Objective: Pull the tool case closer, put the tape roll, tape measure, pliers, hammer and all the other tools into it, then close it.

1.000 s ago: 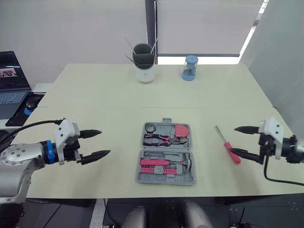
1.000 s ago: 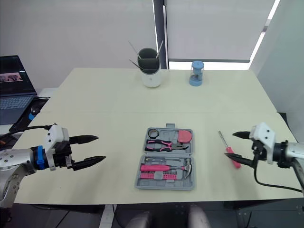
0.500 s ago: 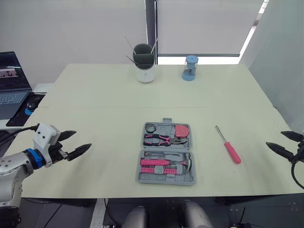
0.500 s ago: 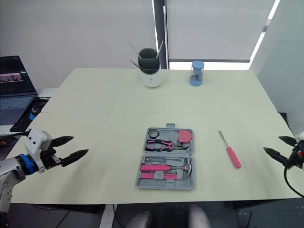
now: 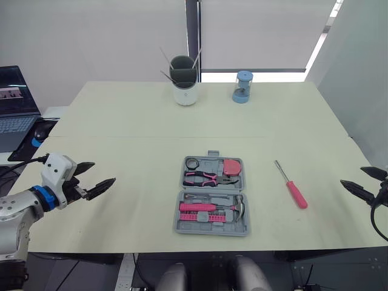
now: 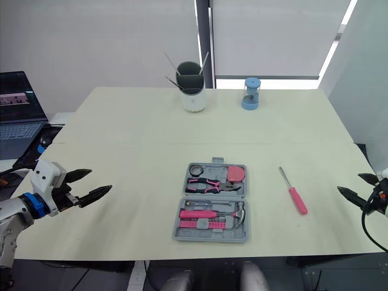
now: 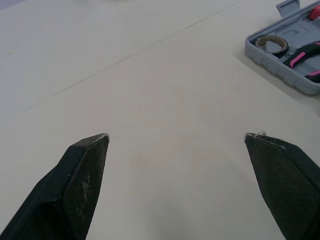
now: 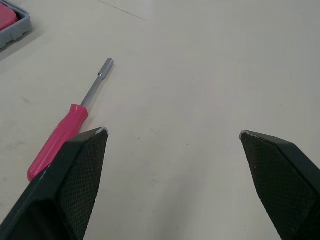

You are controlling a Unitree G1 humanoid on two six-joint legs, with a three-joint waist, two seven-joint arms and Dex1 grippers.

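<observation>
The grey tool case (image 5: 212, 195) lies opened flat in the lower middle of the frame, its near half close to the table's (image 5: 121, 121) front edge. In its far half sit the tape roll (image 5: 192, 163), the pink tape measure (image 5: 231, 166) and the pliers (image 5: 209, 178); the hammer (image 5: 237, 208) lies in the near half. A pink-handled screwdriver (image 5: 291, 185) lies on the bare top to the right of the case, well apart from it.

The left gripper (image 5: 103, 173) hovers at the lower left near the table's left edge, fingers spread wide and holding nothing, with bare tabletop between it and the case. The right gripper (image 5: 352, 176) sits at the far right by the table's right edge, jaws likewise spread and empty, with bare surface between it and the screwdriver. A cup (image 5: 184, 80) and a blue container (image 5: 242, 86) stand along the far edge
</observation>
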